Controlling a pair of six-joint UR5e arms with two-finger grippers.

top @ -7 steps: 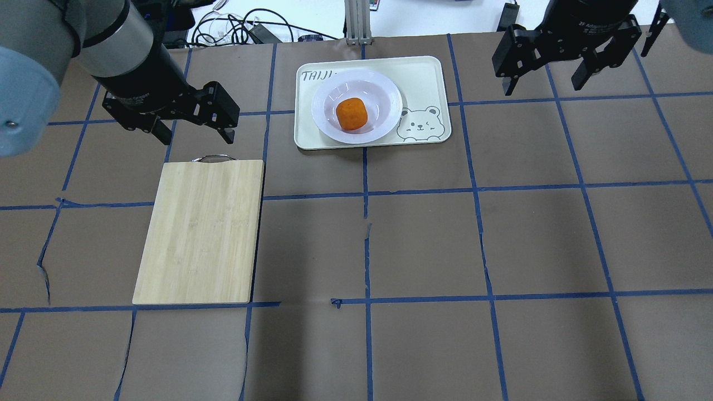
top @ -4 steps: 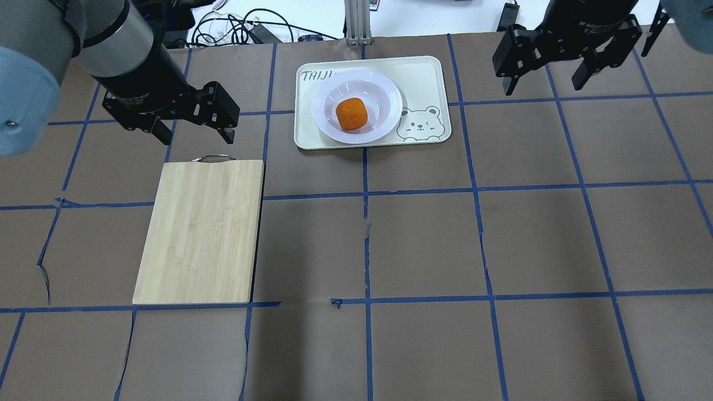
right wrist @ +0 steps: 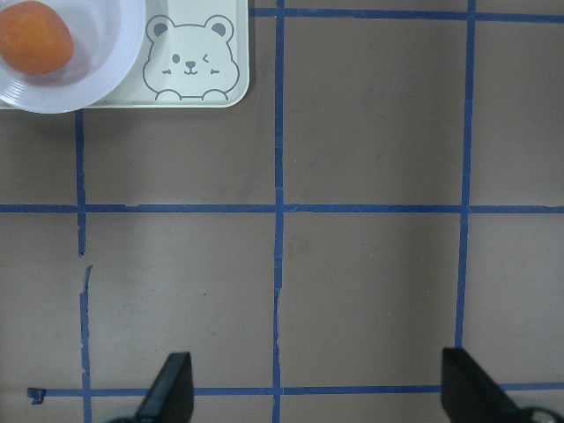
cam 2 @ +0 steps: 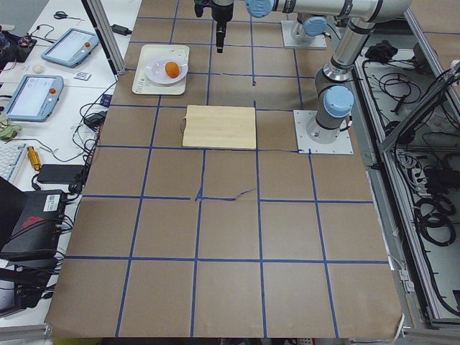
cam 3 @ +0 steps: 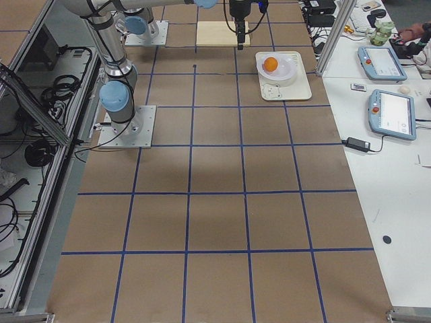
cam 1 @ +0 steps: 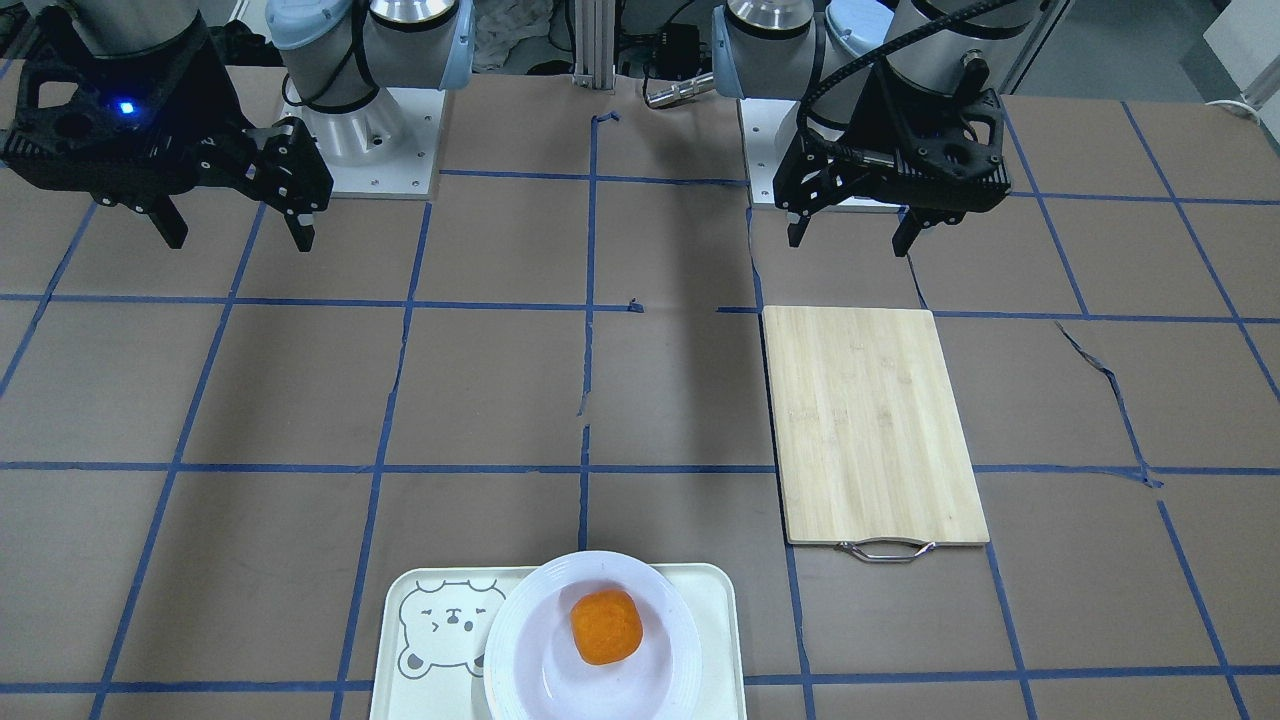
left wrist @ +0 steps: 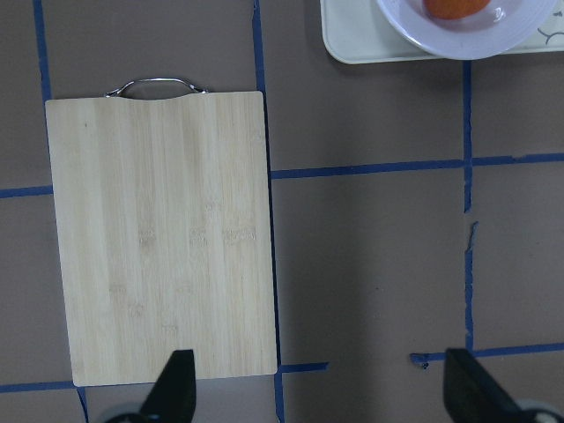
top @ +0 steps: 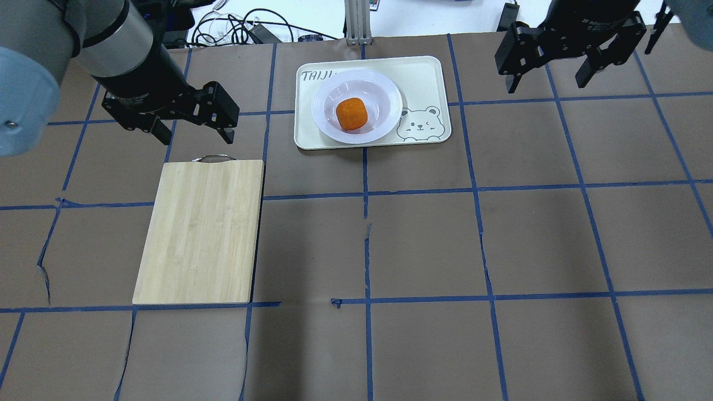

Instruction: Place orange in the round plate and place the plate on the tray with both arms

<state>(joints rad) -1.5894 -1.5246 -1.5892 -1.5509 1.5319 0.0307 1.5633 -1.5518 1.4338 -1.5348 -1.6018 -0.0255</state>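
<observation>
The orange (top: 351, 113) lies in the sunken centre of the round plate (top: 384, 91), and the plate rests on the cream tray (top: 426, 78) with the bear face, at the table's far middle. The same orange (cam 1: 605, 625), plate (cam 1: 520, 650) and tray (cam 1: 715, 600) show at the bottom of the front-facing view. My left gripper (top: 196, 133) hangs open above the table, left of the tray and just beyond the cutting board's handle. My right gripper (top: 550, 82) hangs open high at the far right, well clear of the tray. Neither holds anything.
A bamboo cutting board (top: 200, 231) with a metal handle (top: 213, 159) lies left of centre. Cables (top: 245, 25) lie beyond the table's far edge. Blue tape lines grid the brown table cover (top: 473, 250).
The right gripper has barely moved. The left gripper, orange, plate and tray have not moved.
</observation>
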